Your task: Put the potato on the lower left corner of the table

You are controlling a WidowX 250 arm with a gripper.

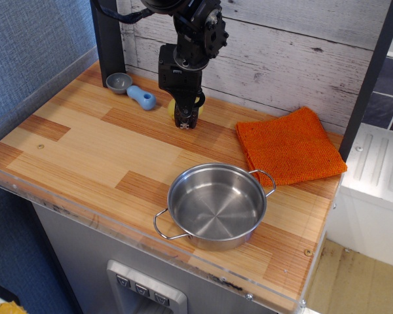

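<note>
The pale-yellow potato [172,108] is at the back middle of the wood-plank table [85,144], mostly hidden behind the black gripper [185,120]. The gripper points down at a slant and its fingers are closed around the potato, with yellow showing on both sides of them. I cannot tell whether the potato rests on the table or hangs just above it. The table's near left corner [6,167] is far from the gripper, to its left and nearer the camera.
A light-blue scoop [141,97] with a grey bowl lies just left of the gripper by a dark post [108,39]. A steel pot [216,204] stands near the front edge. An orange cloth [289,145] lies at the right. A white plank wall runs behind.
</note>
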